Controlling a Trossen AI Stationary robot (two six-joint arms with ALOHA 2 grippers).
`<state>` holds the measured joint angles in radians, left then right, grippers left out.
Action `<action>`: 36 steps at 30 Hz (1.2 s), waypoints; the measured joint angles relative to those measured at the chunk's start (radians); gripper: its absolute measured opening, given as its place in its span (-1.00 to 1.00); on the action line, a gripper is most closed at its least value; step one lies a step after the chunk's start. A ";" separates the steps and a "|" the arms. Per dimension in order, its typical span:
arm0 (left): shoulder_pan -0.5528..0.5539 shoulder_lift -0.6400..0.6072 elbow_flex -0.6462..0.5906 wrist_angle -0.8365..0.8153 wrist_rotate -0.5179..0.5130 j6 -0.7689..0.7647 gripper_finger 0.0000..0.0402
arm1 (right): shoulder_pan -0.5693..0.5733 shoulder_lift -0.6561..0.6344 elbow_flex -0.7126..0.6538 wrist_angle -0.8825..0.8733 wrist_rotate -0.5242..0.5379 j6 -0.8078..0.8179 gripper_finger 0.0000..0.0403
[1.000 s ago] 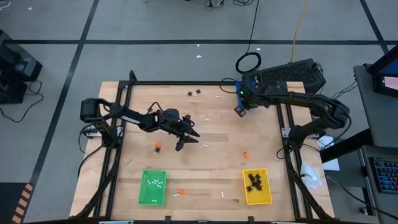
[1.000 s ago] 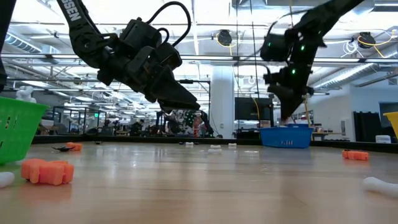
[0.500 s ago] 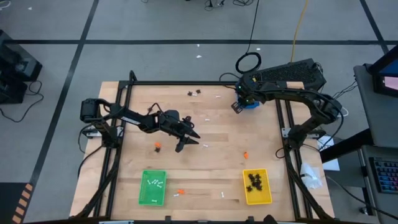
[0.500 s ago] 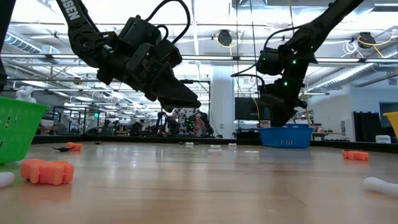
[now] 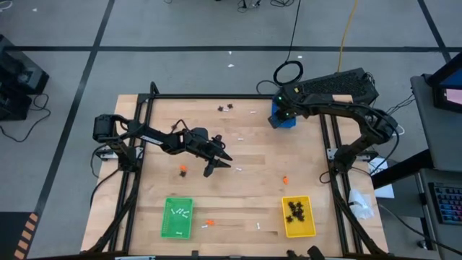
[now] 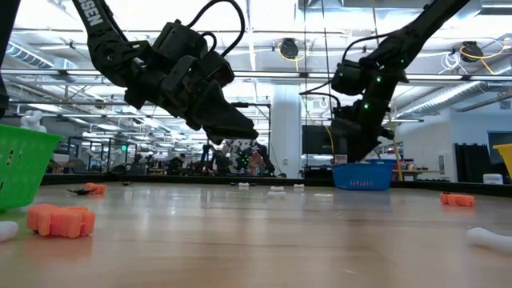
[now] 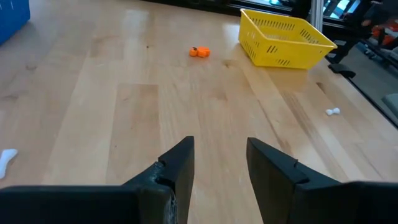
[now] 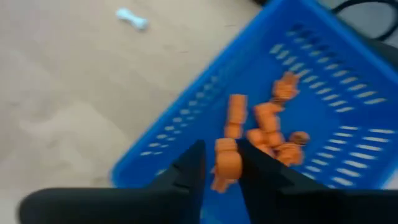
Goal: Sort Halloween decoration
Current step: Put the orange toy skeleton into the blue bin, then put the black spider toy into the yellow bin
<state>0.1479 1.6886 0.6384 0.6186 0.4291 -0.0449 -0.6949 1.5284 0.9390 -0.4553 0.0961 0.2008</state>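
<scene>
My right gripper [image 5: 277, 117] hovers over the blue tray [image 5: 287, 120] at the table's far right, opening to let go of an orange lump [image 8: 227, 163]. Several more orange lumps [image 8: 273, 127] lie in that tray [image 8: 323, 93]. My left gripper [image 5: 219, 164] hangs open above bare wood at mid-table and touches nothing [image 7: 221, 155]. Loose on the table are orange lumps [image 5: 183, 170] [image 5: 285, 179] [image 5: 210, 222], black spiders [image 5: 225, 108] and white bones [image 5: 238, 170] [image 5: 258, 227]. White bones lie in the green tray [image 5: 177, 217], black spiders in the yellow tray [image 5: 298, 217]. My right gripper is opening its two fingers around the orange lump [image 8: 227, 155], coming from above and slanting down. The lump is lifted clear and hangs over the blue tray's inside, near its rim [image 8: 186, 118].
The green tray [image 6: 20, 164] and yellow tray [image 7: 286, 38] stand near the table's near edge. A black metal frame [image 5: 148, 115] runs along the left, far and right sides. Open wood lies between the two arms. A white bone [image 8: 132, 18] lies just outside the blue tray.
My right gripper has sunk a little over the blue tray and begun to open around the orange lump. The left arm has kept still.
</scene>
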 joint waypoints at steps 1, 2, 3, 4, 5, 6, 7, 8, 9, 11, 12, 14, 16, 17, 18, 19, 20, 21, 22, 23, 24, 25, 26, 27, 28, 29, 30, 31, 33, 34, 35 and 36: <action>0.000 0.000 0.000 0.000 0.000 0.000 -0.30 | -0.005 0.003 0.000 0.000 0.010 0.000 -0.56; 0.001 0.000 0.000 -0.001 0.000 0.000 -0.30 | -0.013 0.004 0.000 -0.001 0.011 0.000 -0.49; 0.003 0.000 0.000 -0.002 0.000 0.000 -0.30 | -0.020 0.005 0.000 -0.003 0.010 0.000 -0.43; 0.006 0.000 0.000 -0.003 0.000 0.002 -0.30 | -0.027 0.005 0.000 -0.004 0.008 0.000 -0.37; 0.010 0.000 0.000 -0.007 0.000 0.008 -0.30 | -0.033 0.004 0.000 -0.003 0.007 0.000 -0.32; 0.014 0.000 0.000 -0.014 0.000 0.016 -0.30 | -0.039 0.004 0.000 -0.003 0.007 0.000 -0.27; 0.018 -0.005 0.000 -0.028 0.000 0.028 -0.30 | -0.044 0.004 0.000 -0.006 0.006 0.000 -0.23; 0.023 -0.013 0.000 -0.048 0.000 0.035 -0.30 | -0.049 0.005 0.000 -0.010 0.006 0.003 -0.20; 0.028 -0.020 0.000 -0.063 0.000 0.045 -0.30 | -0.052 0.004 0.000 -0.013 0.006 0.006 -0.17; 0.038 -0.046 0.000 -0.116 0.000 0.061 -0.30 | -0.058 0.004 0.000 -0.015 0.006 0.005 -0.12; 0.043 -0.062 0.000 -0.144 0.000 0.070 -0.30 | -0.058 0.004 0.000 -0.016 0.006 -0.003 -0.11; 0.049 -0.105 0.000 -0.208 -0.001 0.093 -0.30 | -0.058 0.002 0.000 -0.016 0.005 -0.009 -0.10; 0.050 -0.151 0.000 -0.275 -0.023 0.120 -0.30 | -0.058 0.002 0.000 -0.016 0.004 -0.017 -0.11; 0.049 -0.176 0.000 -0.315 -0.039 0.134 -0.30 | -0.058 0.002 0.000 -0.020 0.004 -0.020 -0.13; 0.049 -0.198 0.000 -0.360 -0.055 0.147 -0.30 | -0.058 0.002 0.000 -0.030 0.004 -0.026 -0.15; 0.048 -0.219 0.000 -0.398 -0.072 0.159 -0.30 | -0.058 0.002 0.000 -0.045 0.004 -0.030 -0.16; 0.046 -0.240 0.000 -0.431 -0.092 0.164 -0.30 | -0.058 0.002 0.000 -0.059 0.005 -0.030 -0.17; 0.044 -0.261 0.000 -0.475 -0.103 0.164 -0.30 | -0.057 0.002 0.000 -0.071 0.006 -0.032 -0.17; 0.042 -0.279 0.000 -0.516 -0.115 0.164 -0.30 | -0.055 0.002 0.000 -0.078 0.007 -0.036 -0.17; 0.038 -0.297 0.000 -0.549 -0.122 0.164 -0.30 | -0.052 0.002 0.000 -0.081 0.008 -0.042 -0.15; 0.034 -0.316 0.000 -0.589 -0.127 0.164 -0.30 | -0.050 -0.002 0.000 -0.081 0.008 -0.061 -0.14; 0.028 -0.337 0.000 -0.628 -0.129 0.164 -0.30 | -0.046 -0.011 -0.001 -0.082 0.007 -0.079 -0.12; 0.022 -0.357 0.000 -0.658 -0.130 0.164 -0.30 | -0.040 -0.024 -0.001 -0.081 0.010 -0.095 -0.12; 0.014 -0.376 0.000 -0.685 -0.136 0.164 -0.30 | -0.032 -0.038 0.002 -0.080 0.012 -0.113 -0.13; 0.005 -0.398 0.001 -0.724 -0.146 0.164 -0.30 | -0.023 -0.051 0.009 -0.079 0.014 -0.127 -0.16; -0.004 -0.421 0.001 -0.770 -0.160 0.164 -0.30 | -0.014 -0.068 0.015 -0.077 0.020 -0.138 -0.21; -0.016 -0.439 0.001 -0.804 -0.178 0.164 -0.30 | -0.004 -0.088 0.020 -0.075 0.036 -0.149 -0.27; -0.028 -0.459 0.001 -0.836 -0.199 0.163 -0.30 | 0.007 -0.111 0.024 -0.072 0.047 -0.160 -0.35; -0.053 -0.501 0.001 -0.943 -0.243 0.157 -0.30 | 0.030 -0.156 0.028 -0.052 0.063 -0.177 -0.53; -0.068 -0.516 0.001 -0.981 -0.265 0.153 -0.30 | 0.042 -0.177 0.028 -0.047 0.062 -0.184 -0.63; -0.086 -0.530 0.001 -1.015 -0.286 0.139 -0.30 | 0.055 -0.198 0.028 -0.043 0.062 -0.189 -0.74; -0.103 -0.542 0.001 -1.062 -0.310 0.127 -0.30 | 0.071 -0.216 0.028 -0.032 0.062 -0.194 -0.84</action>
<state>0.0445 1.1462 0.6395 -0.4439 0.1192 0.0817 -0.6238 1.3128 0.9668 -0.4871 0.1578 0.0073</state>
